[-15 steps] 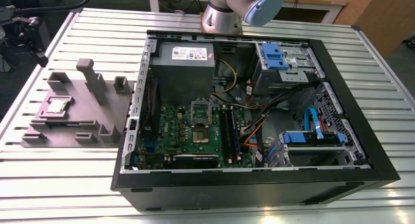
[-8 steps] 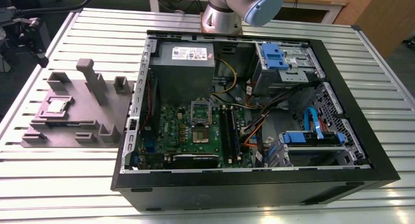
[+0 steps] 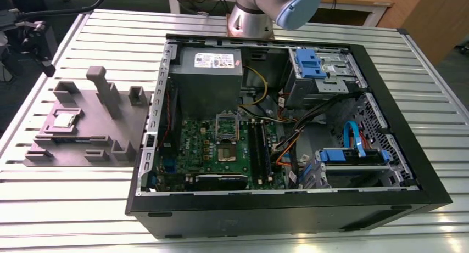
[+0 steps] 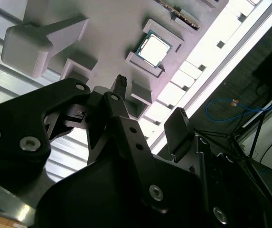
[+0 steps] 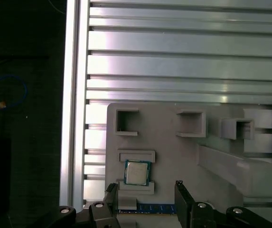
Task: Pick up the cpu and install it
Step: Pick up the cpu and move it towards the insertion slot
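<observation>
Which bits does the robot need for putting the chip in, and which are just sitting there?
Needed: cpu in its grey holder; open end effector; motherboard.
Just there: grey power box; blue cable; blue drive bracket.

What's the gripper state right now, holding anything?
Gripper: open, jaws apart, holding nothing. It is above the small flat square silvery cpu, which lies in its pocket on the grey fixture plate.
</observation>
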You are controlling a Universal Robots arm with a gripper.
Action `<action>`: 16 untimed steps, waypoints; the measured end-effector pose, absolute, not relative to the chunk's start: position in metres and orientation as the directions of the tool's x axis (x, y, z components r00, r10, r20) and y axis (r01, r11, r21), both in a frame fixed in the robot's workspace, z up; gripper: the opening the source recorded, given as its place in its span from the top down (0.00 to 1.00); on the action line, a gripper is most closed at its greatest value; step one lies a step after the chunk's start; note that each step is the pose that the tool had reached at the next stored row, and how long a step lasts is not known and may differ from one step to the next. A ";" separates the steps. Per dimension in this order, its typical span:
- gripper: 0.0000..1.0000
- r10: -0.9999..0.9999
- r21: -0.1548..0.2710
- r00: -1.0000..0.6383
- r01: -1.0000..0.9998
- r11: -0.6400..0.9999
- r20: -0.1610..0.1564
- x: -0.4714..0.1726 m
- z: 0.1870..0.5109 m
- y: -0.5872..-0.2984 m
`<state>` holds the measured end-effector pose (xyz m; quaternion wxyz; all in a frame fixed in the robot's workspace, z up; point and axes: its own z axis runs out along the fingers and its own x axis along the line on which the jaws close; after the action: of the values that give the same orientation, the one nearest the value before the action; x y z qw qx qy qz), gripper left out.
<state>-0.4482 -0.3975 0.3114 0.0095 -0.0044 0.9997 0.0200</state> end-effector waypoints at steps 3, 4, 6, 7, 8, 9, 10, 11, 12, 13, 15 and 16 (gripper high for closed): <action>0.41 -0.009 0.040 -1.000 -0.010 0.999 -0.019 -0.448 0.309 -0.398; 0.41 -0.009 0.040 -1.000 -0.010 0.999 -0.019 -0.448 0.307 -0.398; 0.41 -0.009 0.040 -1.000 -0.010 0.999 -0.019 -0.448 0.307 -0.398; 0.41 -0.009 0.040 -1.000 -0.010 0.999 -0.019 -0.448 0.306 -0.398; 0.41 -0.009 0.040 -1.000 -0.010 0.999 -0.019 -0.448 0.306 -0.398; 0.41 -0.009 0.040 -1.000 -0.010 0.999 -0.019 -0.448 0.306 -0.398; 0.41 -0.009 0.040 -1.000 -0.010 0.999 -0.019 -0.448 0.305 -0.398; 0.41 -0.009 0.040 -1.000 -0.010 0.999 -0.019 -0.448 0.305 -0.398; 0.41 -0.009 0.040 -1.000 -0.010 0.999 -0.019 -0.448 0.305 -0.398; 0.41 -0.009 0.040 -1.000 -0.010 0.999 -0.019 -0.448 0.305 -0.398; 0.41 -0.010 0.040 -1.000 -0.010 0.999 -0.019 -0.448 0.305 -0.398; 0.41 -0.010 0.040 -1.000 -0.010 0.999 -0.019 -0.448 0.304 -0.398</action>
<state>-0.4475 -0.3975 0.3044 0.0095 -0.0050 0.9997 0.0201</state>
